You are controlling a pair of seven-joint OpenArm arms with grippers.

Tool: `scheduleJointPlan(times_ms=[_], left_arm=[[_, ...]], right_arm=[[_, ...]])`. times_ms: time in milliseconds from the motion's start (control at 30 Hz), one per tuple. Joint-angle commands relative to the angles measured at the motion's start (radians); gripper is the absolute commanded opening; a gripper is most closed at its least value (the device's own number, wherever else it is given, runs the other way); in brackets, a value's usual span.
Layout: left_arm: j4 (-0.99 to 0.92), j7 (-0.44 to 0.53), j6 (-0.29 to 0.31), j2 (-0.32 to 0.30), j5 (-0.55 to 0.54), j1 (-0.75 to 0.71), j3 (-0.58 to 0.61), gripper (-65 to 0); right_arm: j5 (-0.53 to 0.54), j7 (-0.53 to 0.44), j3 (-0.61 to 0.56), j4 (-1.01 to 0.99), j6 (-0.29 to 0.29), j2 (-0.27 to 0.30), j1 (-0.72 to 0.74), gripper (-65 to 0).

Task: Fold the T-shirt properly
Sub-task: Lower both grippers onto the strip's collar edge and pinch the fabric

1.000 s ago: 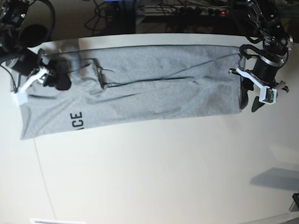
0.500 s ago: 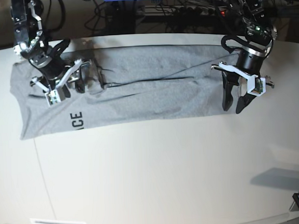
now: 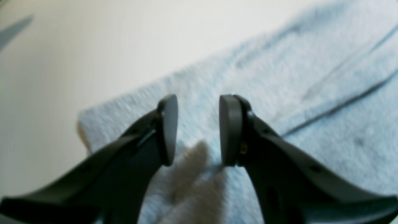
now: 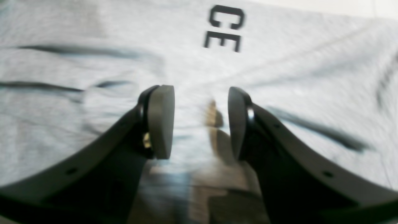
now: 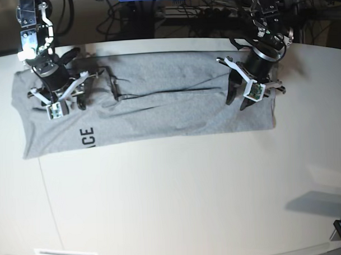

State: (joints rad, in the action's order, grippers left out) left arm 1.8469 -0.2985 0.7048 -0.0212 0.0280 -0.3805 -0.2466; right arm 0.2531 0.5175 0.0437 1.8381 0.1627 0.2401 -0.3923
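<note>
A pale bench carries the grey T-shirt, folded into a long band across its twelve o'clock half, lettering toward nine o'clock. The left end effector at three o'clock and the right end effector at nine o'clock hover over it, partly spread, empty. Judging by this, going down onto the shirt comes next, one gripper at each end.

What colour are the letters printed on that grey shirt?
Black block capitals "CE" on the heather-grey cotton T-shirt, clearest in the right wrist view.

Left gripper pointing down, jaws parted and empty, right gripper likewise parted, empty, both arms lowered.
</note>
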Motion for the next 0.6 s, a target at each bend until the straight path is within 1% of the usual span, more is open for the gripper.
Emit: scheduleJointPlan(times_ms=[0, 33, 100, 200, 233, 300, 567], left_arm=[[0.012, 0.025, -0.007, -0.009, -0.012, -0.001, 0.008, -42.5], [-0.005, 0.023, -0.007, -0.009, -0.007, -0.007, 0.008, -42.5], [-0.043, 0.028, -0.007, -0.010, 0.000, -0.007, 0.005, -42.5], [-0.089, 0.028, -0.007, -0.024, 0.013, -0.004, 0.005, -42.5], [-0.102, 0.028, -0.007, -0.029, 0.013, -0.004, 0.003, -42.5], [-0.129, 0.028, -0.007, -0.061, 0.013, -0.004, 0.003, -42.5], [-0.218, 0.025, -0.007, -0.135, 0.013, 0.062, 0.003, -42.5]], right_arm=[[0.001, -0.023, 0.018, -0.001, -0.004, 0.011, 0.008, -35.3], [0.002, -0.023, 0.029, -0.019, 0.005, 0.011, 0.011, -32.9], [0.002, -0.023, 0.046, -0.061, 0.050, 0.009, 0.022, -29.9], [0.002, -0.023, 0.069, -0.120, 0.111, 0.006, 0.033, -29.6], [0.002, -0.023, 0.074, -0.137, 0.113, 0.002, 0.034, -29.6], [0.001, -0.023, 0.078, -0.168, 0.113, -0.012, 0.039, -29.6], [-0.001, -0.023, 0.071, -0.225, 0.113, -0.012, 0.062, -29.7]])
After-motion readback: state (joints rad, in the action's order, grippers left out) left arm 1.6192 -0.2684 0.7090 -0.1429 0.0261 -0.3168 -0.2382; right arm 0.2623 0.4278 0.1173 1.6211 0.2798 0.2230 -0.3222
